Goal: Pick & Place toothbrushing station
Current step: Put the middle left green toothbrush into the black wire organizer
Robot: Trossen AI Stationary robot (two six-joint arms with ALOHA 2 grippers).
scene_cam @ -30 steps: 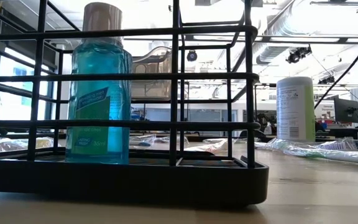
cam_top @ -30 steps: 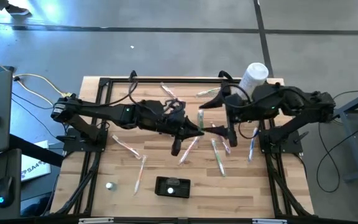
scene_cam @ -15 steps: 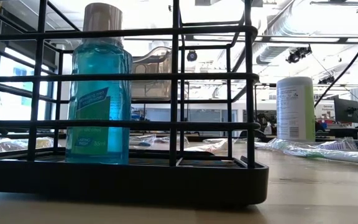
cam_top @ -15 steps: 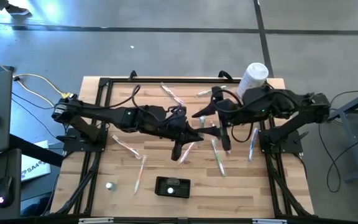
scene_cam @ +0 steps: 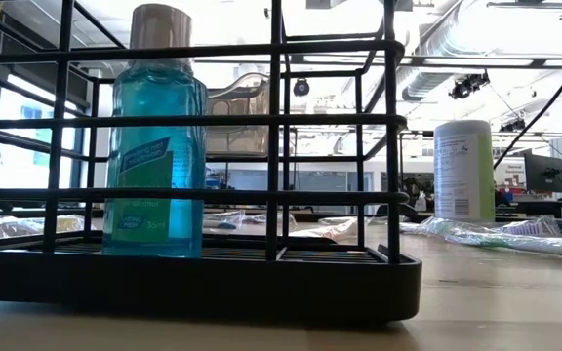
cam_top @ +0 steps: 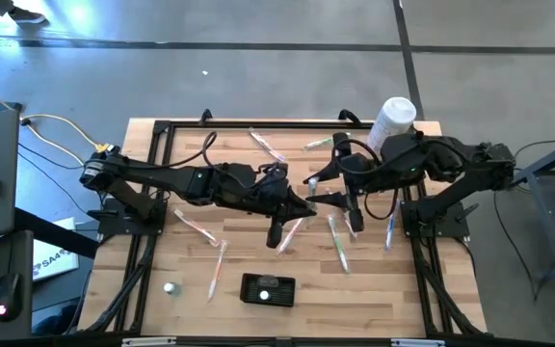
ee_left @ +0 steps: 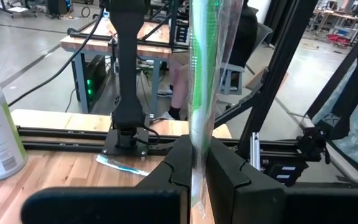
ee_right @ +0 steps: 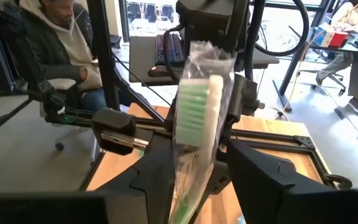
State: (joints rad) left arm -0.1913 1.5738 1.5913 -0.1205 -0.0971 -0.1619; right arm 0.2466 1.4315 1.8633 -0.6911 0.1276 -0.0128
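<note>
A green toothbrush in a clear wrapper (ee_left: 202, 74) hangs above the table's middle, between my two grippers. My left gripper (ee_left: 199, 168), reaching in from the left (cam_top: 304, 204), is shut on it. My right gripper (ee_right: 197, 177), coming from the right (cam_top: 333, 196), has its fingers closed in on the brush's bristle end (ee_right: 194, 106). The toothbrushing station (cam_top: 266, 289), a low black holder, stands near the table's front edge. In the low view it is a wire rack (scene_cam: 193, 278) with a blue mouthwash bottle (scene_cam: 154, 146) upright in it. My left gripper pinches the wrapped toothbrush (ee_left: 197, 146) between its two fingers, and the brush sticks out well beyond them. The brush is lifted clear of the table. My right gripper has the bristle end's wrapper (ee_right: 188, 158) between its two fingers, one on either side. The bristles face its camera, and the left gripper holds the same brush just behind.
Several more wrapped toothbrushes (cam_top: 340, 246) lie scattered over the wooden table. A tall white cylindrical container (cam_top: 391, 120) stands at the far right. A small round object (cam_top: 170, 287) lies at the front left. A seated person (ee_right: 67, 37) shows beyond the table.
My right gripper has partly closed beside my left gripper and the toothbrush it holds. The left gripper has kept the brush lifted in about the same place.
</note>
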